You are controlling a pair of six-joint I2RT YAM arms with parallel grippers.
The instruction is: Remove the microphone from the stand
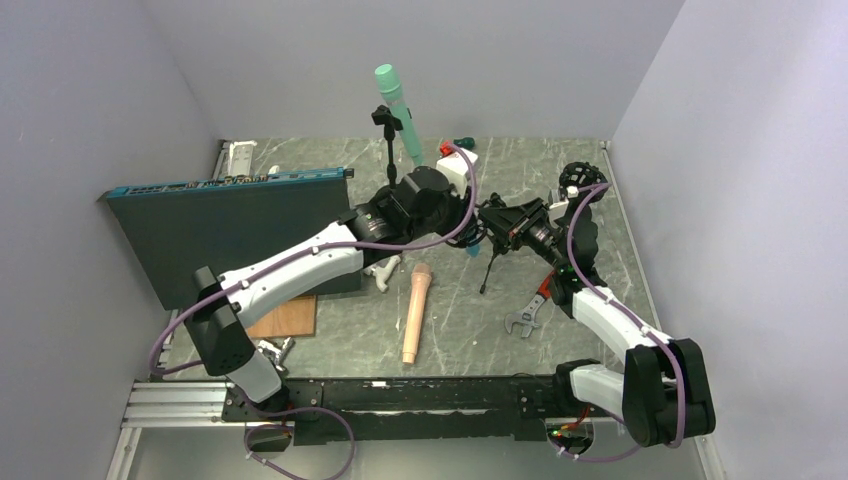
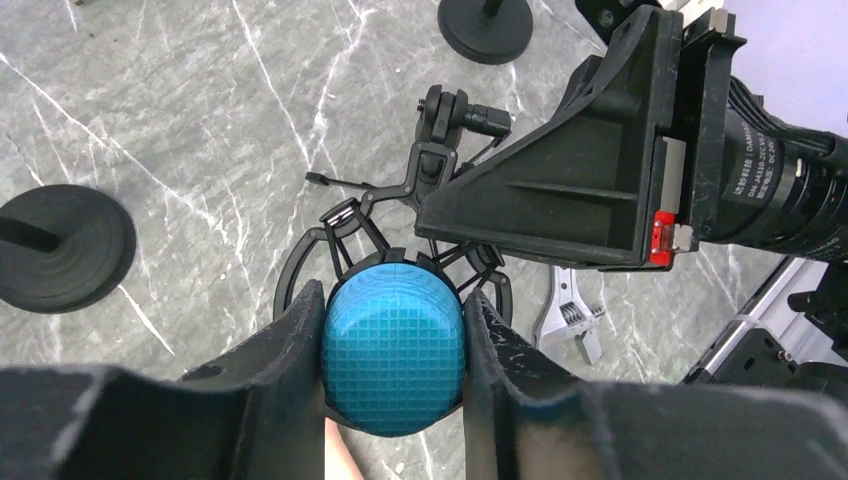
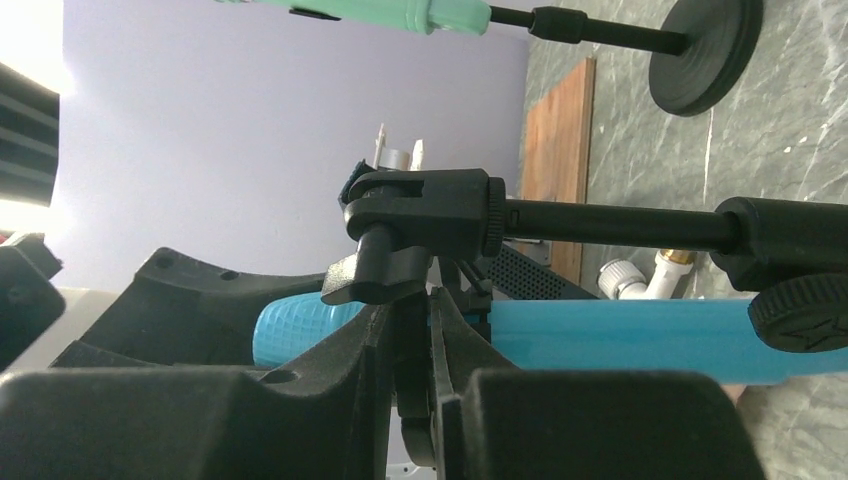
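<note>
The left fingers (image 2: 295, 360) pinch the blue plastic microphone with the gridded round head (image 2: 393, 348), one pad on either side of that head. The microphone sits squarely between them. Its body runs away from the camera through the black wire shock-mount cradle (image 2: 335, 225) just beyond the fingertips. That grip looks chosen for a straight pull along the microphone's own axis.

The right fingers (image 3: 345, 365) are pressed nearly together on a thin black piece of that cradle, directly under the black swivel clamp of the stand (image 3: 425, 215). The blue barrel passes behind them, crossing from one side to the other. By my reading they are there to steady the stand while the other arm draws the microphone out. That has not happened yet: the microphone is seated in the cradle.

Exactly which part the right fingers pinch is hard to make out, since their own dark bulk covers it. In the overhead view both wrists hide the cradle, leaving only a sliver of blue and thin stand legs. The right-wrist frame edge cuts off the microphone's tail end, and I cannot tell whether anything locks it in the cradle.

Well apart from both sets of fingers, a mint-green microphone (image 1: 395, 100) is clipped on another stand. A peach-pink microphone (image 1: 416, 312) lies on the grey marbled desk (image 2: 170, 110).
</note>
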